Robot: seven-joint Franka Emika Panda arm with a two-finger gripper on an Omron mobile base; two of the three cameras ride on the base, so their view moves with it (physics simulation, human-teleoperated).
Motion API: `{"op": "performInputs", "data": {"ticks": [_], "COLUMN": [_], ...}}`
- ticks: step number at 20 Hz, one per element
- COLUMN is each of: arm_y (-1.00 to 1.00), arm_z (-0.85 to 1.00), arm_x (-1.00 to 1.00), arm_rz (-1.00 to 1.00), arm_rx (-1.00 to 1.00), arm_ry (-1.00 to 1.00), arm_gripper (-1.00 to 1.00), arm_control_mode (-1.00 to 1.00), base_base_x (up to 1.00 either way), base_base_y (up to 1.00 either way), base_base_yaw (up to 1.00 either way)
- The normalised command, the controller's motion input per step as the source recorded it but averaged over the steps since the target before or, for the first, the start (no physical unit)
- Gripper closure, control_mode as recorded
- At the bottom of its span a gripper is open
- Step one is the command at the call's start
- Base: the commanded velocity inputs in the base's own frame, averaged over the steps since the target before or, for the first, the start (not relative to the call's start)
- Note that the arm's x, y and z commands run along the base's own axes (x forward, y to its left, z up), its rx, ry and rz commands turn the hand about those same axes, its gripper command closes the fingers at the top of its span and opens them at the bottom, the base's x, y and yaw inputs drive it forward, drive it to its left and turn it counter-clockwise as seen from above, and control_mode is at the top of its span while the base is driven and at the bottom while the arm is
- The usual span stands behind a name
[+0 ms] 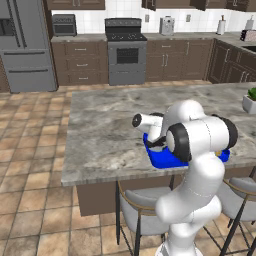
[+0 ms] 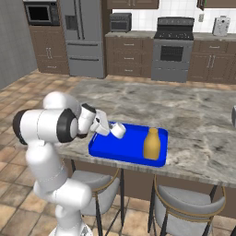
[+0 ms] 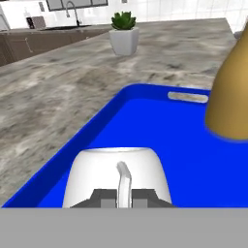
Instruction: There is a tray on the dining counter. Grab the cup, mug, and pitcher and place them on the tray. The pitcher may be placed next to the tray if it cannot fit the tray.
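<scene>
The blue tray [image 2: 130, 154] lies at the near edge of the dining counter [image 2: 193, 115]. My gripper [image 2: 108, 128] is shut on the handle of the white mug [image 2: 118, 130], which hangs tipped on its side just over the tray's left end. In the hand view the mug [image 3: 116, 174] fills the lower middle, its handle pinched at my gripper [image 3: 124, 196], with the tray [image 3: 160, 126] floor beyond it. The yellow-orange pitcher [image 2: 151, 144] stands upright on the right half of the tray and appears close by in the hand view, pitcher [image 3: 232, 97]. The cup is out of view.
A potted plant [image 3: 123, 31] in a white pot sits further along the counter, also seen at the right as plant [image 1: 250, 100]. Grey stools [image 2: 184, 203] are tucked under the counter's near edge beside my base. Cabinets and a stove [image 1: 125, 50] line the far wall.
</scene>
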Motion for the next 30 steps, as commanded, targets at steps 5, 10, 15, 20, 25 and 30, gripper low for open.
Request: {"op": "performInputs", "data": {"ticks": [5,10,15,20,25,30], "arm_y": [0.02,0.04,0.01,0.00,-0.02,-0.04], "arm_z": [-0.12,-0.14,-0.16,-0.14,-0.18,-0.24], "arm_x": [0.29,0.29,0.22,0.17,0.01,0.00], "arm_rz": [0.00,-0.01,-0.02,-0.04,-0.04,-0.05], "arm_rx": [0.00,0.01,0.01,0.00,0.00,0.00], "arm_ry": [-0.02,0.00,0.00,0.00,0.00,0.00], "arm_gripper": [1.00,1.00,1.00,1.00,1.00,1.00], "arm_control_mode": [-1.00,-1.00,-1.00,-1.00,-1.00,-1.00], "base_base_x": [0.00,0.00,0.00,0.00,0.00,0.00], "base_base_y": [0.00,0.00,0.00,0.00,0.00,0.00], "base_base_yaw": [0.00,0.00,0.00,0.00,0.00,0.00]}}
